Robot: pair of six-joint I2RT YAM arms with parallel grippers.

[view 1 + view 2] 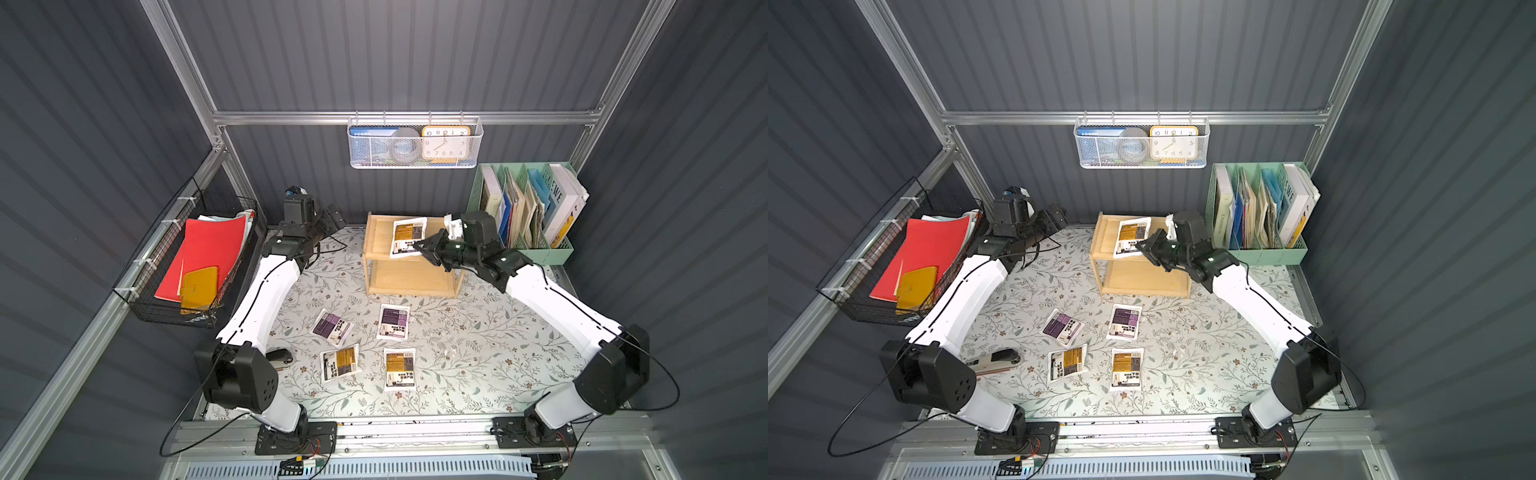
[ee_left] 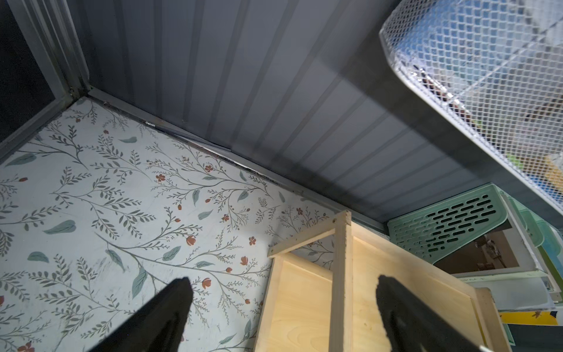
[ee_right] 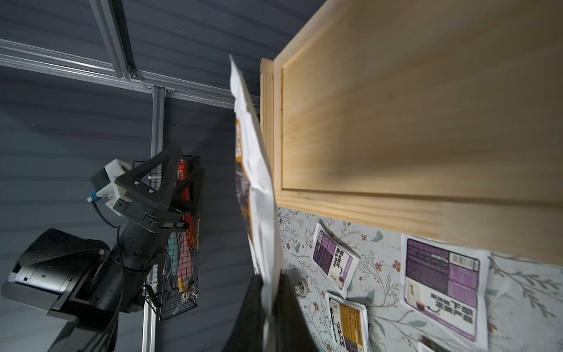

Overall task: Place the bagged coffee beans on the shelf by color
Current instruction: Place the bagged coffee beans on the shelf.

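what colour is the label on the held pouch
Yellow-orange, on the pouch, clearest in a top view.

The left arm (image 1: 266, 299) and right arm (image 1: 552, 303) have glossy white shell links, boxy black joint housings (image 1: 249, 384), thin black cables (image 1: 678, 388) and screwed black base plates (image 1: 296, 436). The left end effector (image 3: 187, 158) has black triangular open-frame fingers.

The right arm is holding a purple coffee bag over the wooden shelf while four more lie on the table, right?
Not purple: both top views show the right gripper holding a yellow-orange bag over the wooden shelf, while four more bags lie on the table.
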